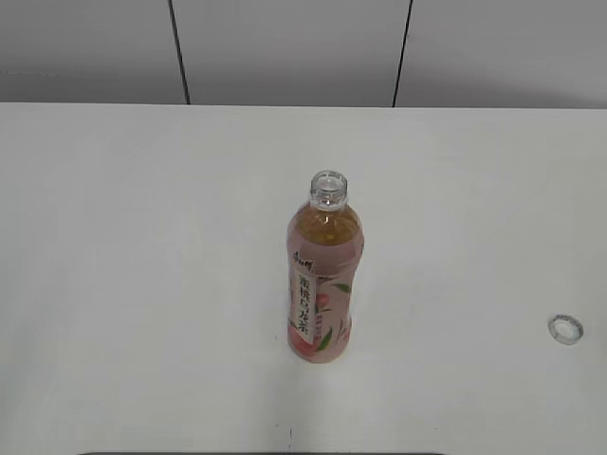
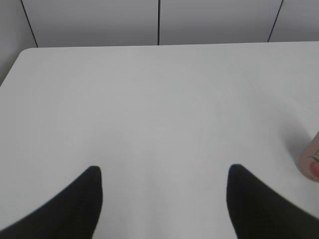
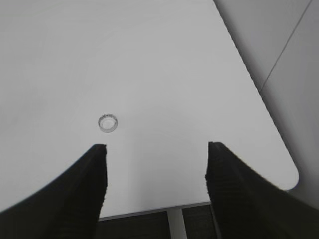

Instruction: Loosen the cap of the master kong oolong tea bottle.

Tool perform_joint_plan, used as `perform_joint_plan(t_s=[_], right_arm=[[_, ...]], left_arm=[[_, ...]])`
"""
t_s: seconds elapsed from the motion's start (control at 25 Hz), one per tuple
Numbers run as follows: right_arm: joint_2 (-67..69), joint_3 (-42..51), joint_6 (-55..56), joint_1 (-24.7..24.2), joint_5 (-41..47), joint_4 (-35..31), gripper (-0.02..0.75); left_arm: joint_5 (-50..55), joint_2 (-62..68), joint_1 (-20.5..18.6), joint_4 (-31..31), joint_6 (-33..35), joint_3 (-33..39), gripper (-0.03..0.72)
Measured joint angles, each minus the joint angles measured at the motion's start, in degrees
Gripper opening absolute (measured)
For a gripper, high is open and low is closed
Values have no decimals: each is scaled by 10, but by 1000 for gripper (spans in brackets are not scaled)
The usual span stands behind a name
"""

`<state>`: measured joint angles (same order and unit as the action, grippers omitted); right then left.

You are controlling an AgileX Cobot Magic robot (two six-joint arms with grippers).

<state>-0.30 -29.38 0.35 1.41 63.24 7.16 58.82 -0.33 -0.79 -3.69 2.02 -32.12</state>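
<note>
Two claws are showing in my wrist feeds and both are standing wide apart with nothing between the fingers: the left claw (image 2: pixel 162 191) is hovering over bare worktop (image 1: pixel 142 284), the right claw (image 3: pixel 157 172) is hovering near the worktop's right edge. Neither arm is appearing in the exterior view. The master kong oolong tea bottle (image 1: pixel 322 284) is standing upright around the middle of the worktop, pink label facing the camera, amber tea up to the shoulder, and its neck is looking open, threads bare. The cap (image 1: pixel 565 329) is lying well apart from the bottle, far right on the worktop, seemingly open side up; in the right wrist view it is sitting just ahead of the left finger of the right claw (image 3: pixel 107 123). In the left wrist view I am only seeing a sliver of the bottle base at the right border (image 2: pixel 311 159). I am judging the loosening as done and more, since the cap is fully off. Risks from here: the bottle is open and tall, so any arm sweeping past could be tipping it and spilling tea; the right claw dropping low could be nudging the cap toward the edge, and it is small and light enough to be skidding off.
</note>
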Motion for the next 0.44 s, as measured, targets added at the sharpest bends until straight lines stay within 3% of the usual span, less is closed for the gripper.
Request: perform_joint_plan(t_s=[0.44], right_arm=[[0, 0, 0, -6, 0, 0, 473]], left_arm=[[0, 0, -2, 0, 0, 0, 469]])
